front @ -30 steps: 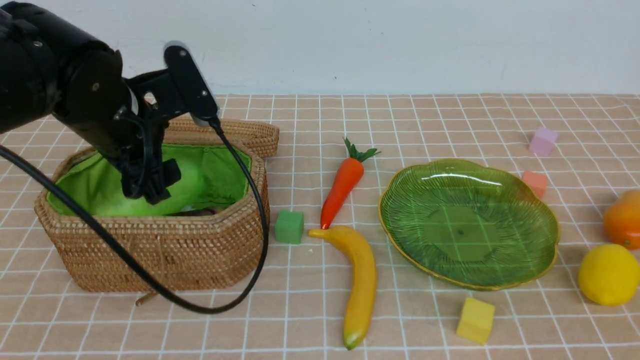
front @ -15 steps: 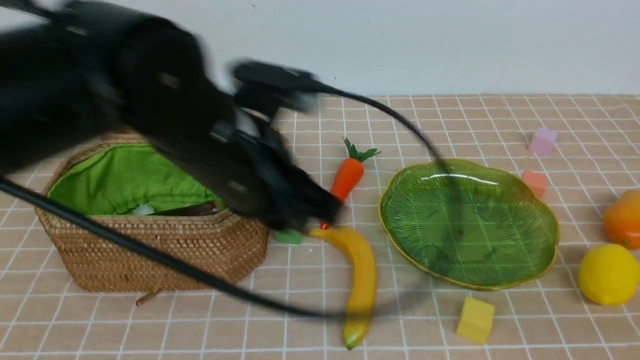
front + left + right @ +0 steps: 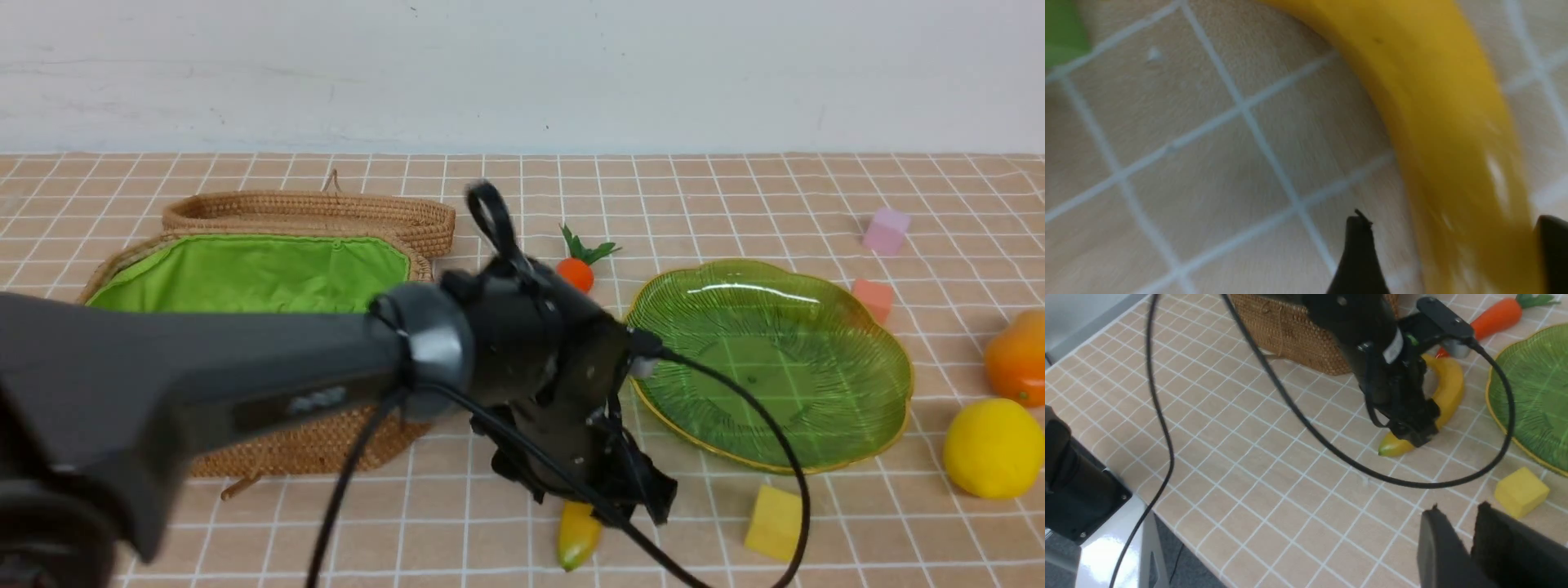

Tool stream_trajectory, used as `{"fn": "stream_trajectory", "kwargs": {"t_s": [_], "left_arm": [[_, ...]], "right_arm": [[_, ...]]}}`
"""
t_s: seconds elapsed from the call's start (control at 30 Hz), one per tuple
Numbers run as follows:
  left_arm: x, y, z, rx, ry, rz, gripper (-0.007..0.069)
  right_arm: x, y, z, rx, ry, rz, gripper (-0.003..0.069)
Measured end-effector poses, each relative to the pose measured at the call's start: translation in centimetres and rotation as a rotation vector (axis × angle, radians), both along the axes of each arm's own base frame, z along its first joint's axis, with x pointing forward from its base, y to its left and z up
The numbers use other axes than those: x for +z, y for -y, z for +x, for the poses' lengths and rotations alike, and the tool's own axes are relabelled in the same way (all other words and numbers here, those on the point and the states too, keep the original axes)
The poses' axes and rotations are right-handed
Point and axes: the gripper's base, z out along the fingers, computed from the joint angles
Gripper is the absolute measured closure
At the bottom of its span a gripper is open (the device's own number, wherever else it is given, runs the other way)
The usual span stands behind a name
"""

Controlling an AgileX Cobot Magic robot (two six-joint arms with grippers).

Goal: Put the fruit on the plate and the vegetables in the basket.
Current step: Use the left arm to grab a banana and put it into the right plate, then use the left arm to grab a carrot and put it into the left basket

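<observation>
Banana (image 3: 576, 539), near the front edge of the tabletop (image 3: 457, 523) between wicker basket (image 3: 326, 445) and green plate (image 3: 816, 469), is getting straddled by the spread jaws of your left gripper (image 3: 1453, 220), just arriving from the basket, starting fruit sorting; your right gripper (image 3: 1470, 522) is idling, jaws nearly together.

One banana (image 3: 578, 532), lemon (image 3: 992, 447), mango (image 3: 1016, 358), carrot (image 3: 576, 273), basket (image 3: 245, 273), plate (image 3: 767, 367) each; four cubes (image 3: 886, 230) (image 3: 873, 298) (image 3: 775, 523).

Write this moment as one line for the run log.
left gripper: open astride long yellow toy banana on table | right gripper: nearly shut, empty | leaf-shaped green glass plate: empty
</observation>
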Motion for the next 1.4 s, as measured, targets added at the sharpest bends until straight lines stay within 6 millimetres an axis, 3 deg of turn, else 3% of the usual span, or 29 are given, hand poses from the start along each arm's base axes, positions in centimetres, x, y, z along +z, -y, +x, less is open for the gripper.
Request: {"fn": "stream_trajectory", "kwargs": {"t_s": [0.13,0.27,0.37,0.4,0.43,0.47,0.5,0.6,0.63,0.67,0.73,0.8,0.9,1.0,1.1,1.23,1.33,1.4], "left_arm": [[-0.1,-0.1,0.0,0.027,-0.013,0.014,0.0324],[0.9,-0.5,-0.1,0.051,-0.033,0.066,0.0323],[3.3,-0.6,-0.3,0.051,-0.017,0.072,0.0323],[5.0,-0.5,-0.5,0.045,0.009,0.054,0.0323],[8.4,0.1,-0.8,-0.003,0.087,-0.013,0.0323],[8.4,0.2,-0.8,-0.009,0.088,-0.011,0.0323],[11.1,0.9,-1.1,-0.076,0.165,-0.08,0.0323],[14.1,3.4,-0.9,-0.212,0.273,-0.228,0.0323],[14.2,3.7,-0.8,-0.226,0.279,-0.244,0.0323],[14.0,5.4,-0.1,-0.279,0.293,-0.296,0.0323],[12.5,7.3,1.1,-0.318,0.293,-0.327,0.0323],[9.0,9.3,2.9,-0.333,0.262,-0.315,0.0323],[5.7,11.0,4.4,-0.342,0.243,-0.295,0.0318],[4.0,11.9,5.2,-0.347,0.238,-0.289,0.0232],[4.4,12.0,5.3,-0.349,0.253,-0.295,0.0111],[6.8,11.3,4.9,-0.364,0.269,-0.274,-0.002],[8.9,10.1,4.4,-0.372,0.263,-0.212,-0.0038],[11.1,8.2,4.2,-0.323,0.243,-0.143,-0.0009]], "right_arm": [[0.0,0.0,0.0,0.004,-0.004,0.006,0.05],[0.0,0.0,0.0,0.0,-0.003,0.001,0.0496],[-0.1,0.3,0.2,-0.036,-0.003,-0.016,0.0494],[-0.1,0.4,0.4,-0.064,-0.001,-0.02,0.0493],[-0.2,0.9,0.8,-0.143,0.003,-0.032,0.049],[-0.1,1.0,0.9,-0.154,0.006,-0.031,0.0489],[-0.1,1.4,1.3,-0.22,0.012,-0.038,0.0487],[0.0,2.1,1.7,-0.316,0.021,-0.033,0.0484],[0.0,2.1,1.8,-0.327,0.021,-0.031,0.0484],[0.0,2.2,1.8,-0.339,0.017,-0.027,0.0484],[0.0,2.2,1.8,-0.339,0.012,-0.023,0.0484],[-0.1,2.1,1.7,-0.328,-0.009,-0.018,0.0482],[-0.4,2.0,1.4,-0.313,-0.047,-0.018,0.048],[-0.6,1.9,1.3,-0.307,-0.071,-0.03,0.0477],[-0.7,2.0,1.2,-0.305,-0.08,-0.037,0.0474],[-0.7,2.1,1.3,-0.316,-0.069,-0.053,0.047],[-0.7,2.3,1.5,-0.332,-0.052,-0.076,0.0466],[-0.7,2.5,1.6,-0.346,-0.032,-0.092,0.0464]]}}
